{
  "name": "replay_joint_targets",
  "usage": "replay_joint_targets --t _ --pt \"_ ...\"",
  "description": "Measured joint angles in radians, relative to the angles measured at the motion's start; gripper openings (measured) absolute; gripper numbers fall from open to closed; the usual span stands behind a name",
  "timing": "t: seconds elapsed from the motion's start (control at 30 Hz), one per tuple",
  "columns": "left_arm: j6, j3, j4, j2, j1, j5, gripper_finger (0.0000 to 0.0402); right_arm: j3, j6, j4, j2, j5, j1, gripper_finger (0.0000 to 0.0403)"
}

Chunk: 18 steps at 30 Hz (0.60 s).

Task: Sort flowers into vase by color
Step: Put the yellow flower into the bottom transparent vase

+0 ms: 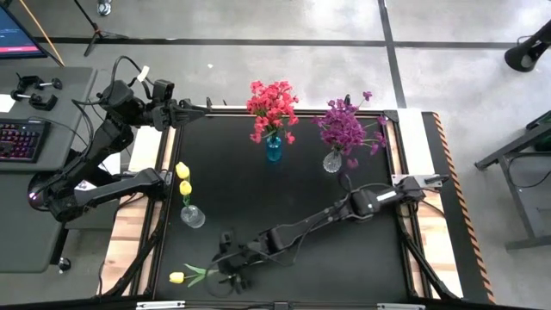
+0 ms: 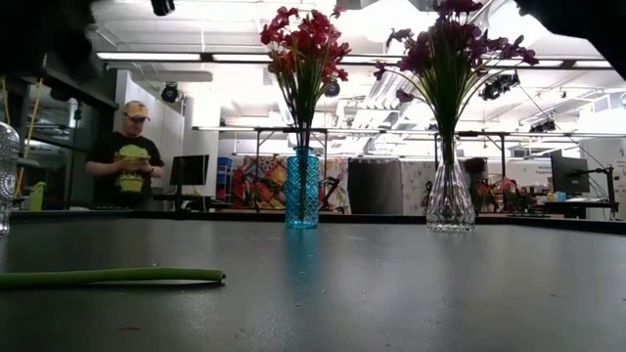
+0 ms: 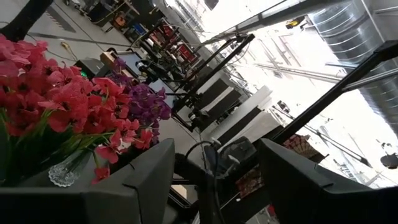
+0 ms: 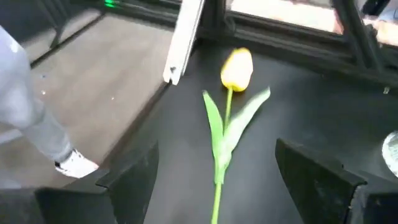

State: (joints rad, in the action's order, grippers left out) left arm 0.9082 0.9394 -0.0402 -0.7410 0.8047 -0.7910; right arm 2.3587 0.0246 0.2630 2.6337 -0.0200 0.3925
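Red-pink flowers [image 1: 272, 105] stand in a blue vase [image 2: 302, 191]. Purple flowers [image 1: 344, 127] stand in a clear vase [image 2: 450, 203]. Two yellow tulips [image 1: 183, 179] stand in a small clear vase [image 1: 192, 215]. One more yellow tulip [image 4: 236, 67] lies flat near the table's front left corner, bud toward the left edge. My right gripper [image 4: 216, 152] hovers open, slanting down over the tulip's stem [image 4: 216, 186], one finger on either side and neither touching it. My left gripper [image 3: 214, 177] waits open, raised at the far left corner [image 1: 185, 110].
A person [image 2: 127, 156] stands beyond the table's far side. A person's leg and white shoe [image 4: 74, 165] show on the floor by the front left corner. A metal frame rail [image 4: 183, 40] runs along the table's left edge. A side desk with a keyboard [image 1: 21, 138] stands to the left.
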Motion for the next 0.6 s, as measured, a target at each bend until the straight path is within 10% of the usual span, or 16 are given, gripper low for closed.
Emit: replay_joint_targets --t 0.6 --pt "-0.012 0.000 -0.001 0.000 0.000 0.002 0.0215 -0.063 -0.006 -0.036 0.091 0.087 0.026 0.0303"
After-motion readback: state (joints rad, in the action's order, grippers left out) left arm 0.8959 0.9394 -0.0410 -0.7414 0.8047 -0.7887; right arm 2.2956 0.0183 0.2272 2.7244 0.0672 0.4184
